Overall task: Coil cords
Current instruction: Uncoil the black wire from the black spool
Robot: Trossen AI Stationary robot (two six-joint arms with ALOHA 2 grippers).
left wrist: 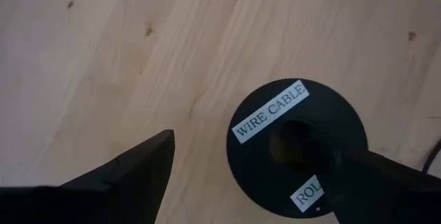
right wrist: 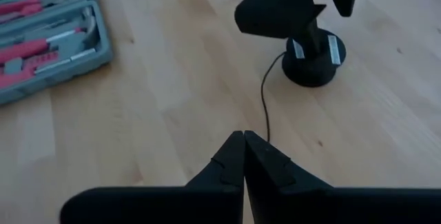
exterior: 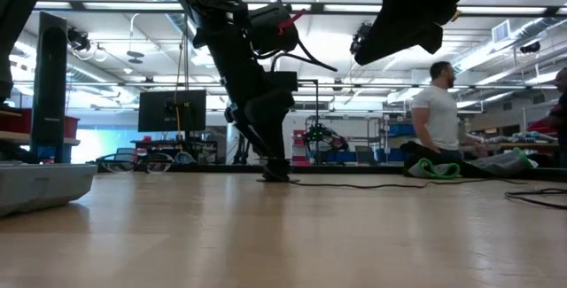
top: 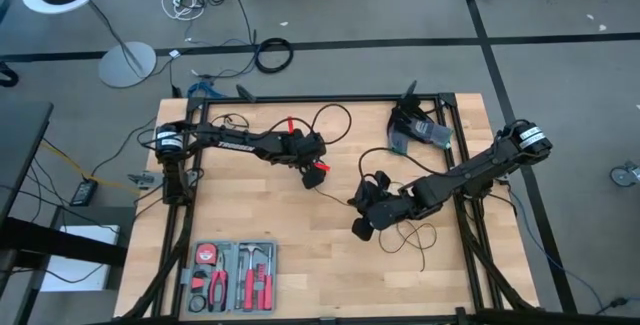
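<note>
A black round disc [left wrist: 296, 145] labelled "WIRE CABLE" lies flat on the wooden table near its middle [top: 318, 179]. My left gripper [left wrist: 253, 148] stands open over it, pointing steeply down, one finger at the disc's centre and the other beside the disc over bare wood. The thin black cord [right wrist: 264, 93] leaves the disc's foot and runs along the table beneath my right gripper [right wrist: 244, 136], which is shut. More of the cord lies in slack loops [top: 415, 237] by the right arm and behind the left arm [top: 332, 115]. My left gripper meets the disc's top at its centre hole [left wrist: 313, 151] with one fingertip [left wrist: 344, 165], coming from above; whether the tip goes into the hole I cannot tell. The disc lies flat on the table. My right gripper holds nothing, and the cord [right wrist: 267, 129] lies on the table beneath it. The fingers slant down toward the table's left side and are in the air above the cord. The stretch from beneath them to the disc runs in a gentle curve, slack.
A grey case of red-handled tools [top: 232, 275] sits at the near left of the table. A pair of dark grey work gloves lies at the far right. A thick cable ring [top: 273, 55] lies on the floor beyond the table. A person [exterior: 438, 120] stands in the room behind.
</note>
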